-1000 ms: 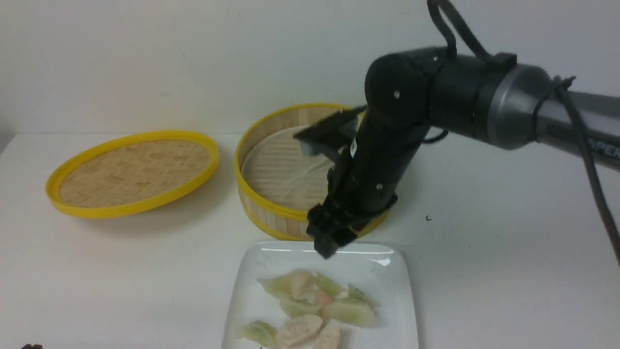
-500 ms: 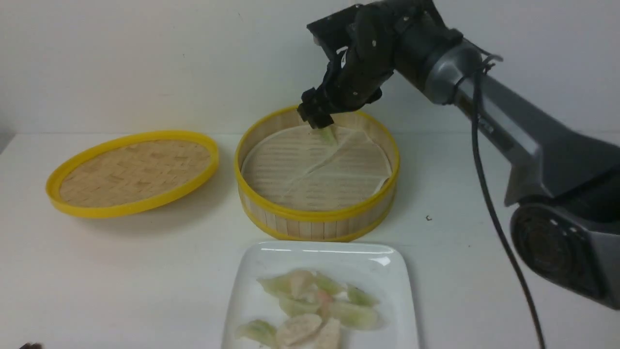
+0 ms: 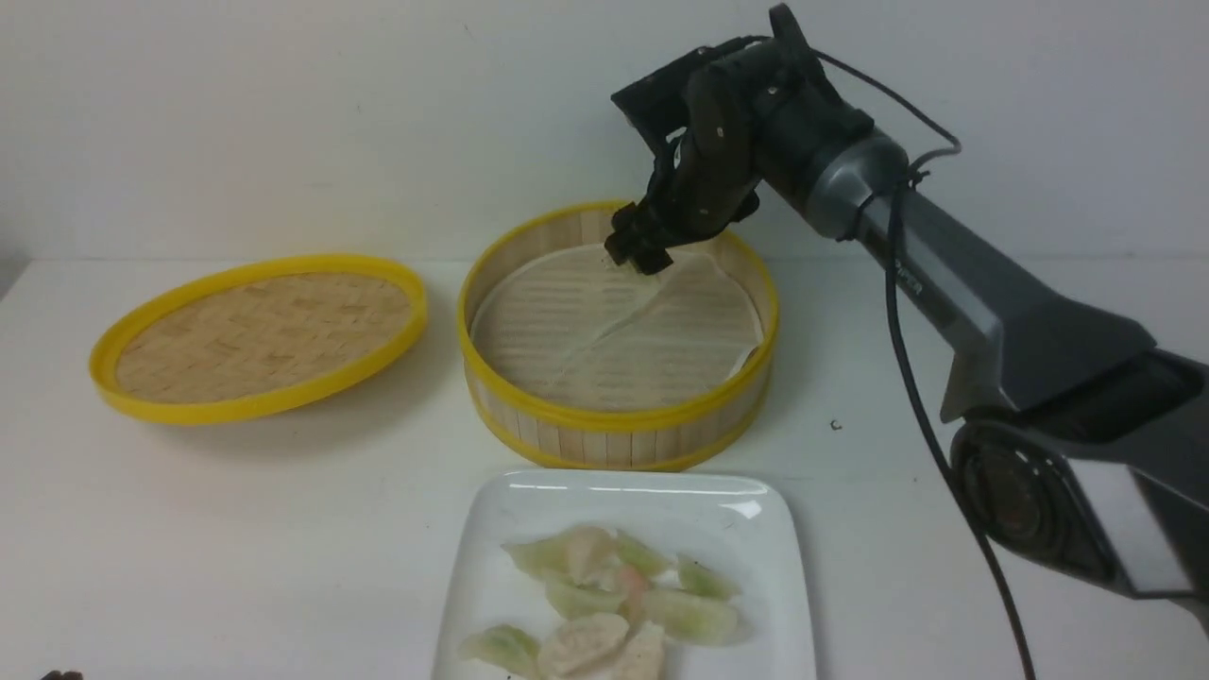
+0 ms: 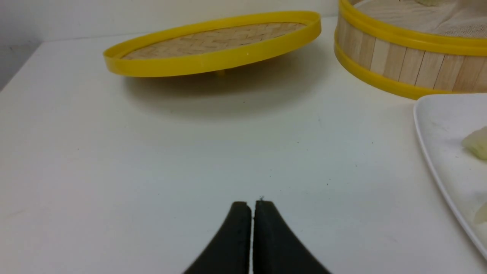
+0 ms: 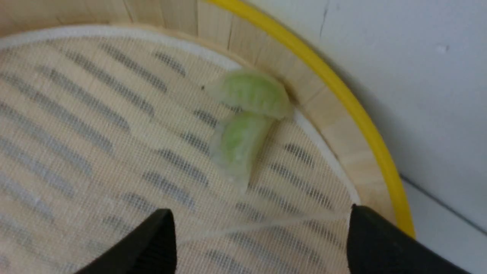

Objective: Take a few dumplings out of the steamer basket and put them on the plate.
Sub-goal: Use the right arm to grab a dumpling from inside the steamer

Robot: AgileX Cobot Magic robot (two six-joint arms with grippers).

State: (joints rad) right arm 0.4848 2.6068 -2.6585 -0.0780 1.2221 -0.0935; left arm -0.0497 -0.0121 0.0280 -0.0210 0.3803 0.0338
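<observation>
Right wrist view gives you the clearest read. The right gripper [image 5: 258,213] hangs inside the steamer basket [image 5: 344,101], fingers spread wide and holding nothing. Two green dumplings [image 5: 247,95] lie just ahead of its tips, at the basket's far wall.

One dumpling rests against the wall. The other [image 5: 236,148] touches it and points toward the basket's centre. I would take that inner one first, since the wall leaves little room for a finger behind the other. Set the fingers astride its narrow width and come down until the tips are just above the cloth liner [image 3: 586,340]. Then close softly, because the skin looks easy to crush and the liner could get pinched and lifted with it.

The plate [image 3: 529,505] sits just beside the basket on the robot's side and already carries a pile of dumplings [image 3: 604,604]. The left gripper [image 4: 252,207] is clenched on nothing, low over the table [image 4: 152,160], well apart from the basket on its lid [image 3: 255,331] side.

Front view hides both remaining dumplings behind the right gripper, and the frame cuts off the plate's near edge. You cannot tell whether the two dumplings are stuck together.
</observation>
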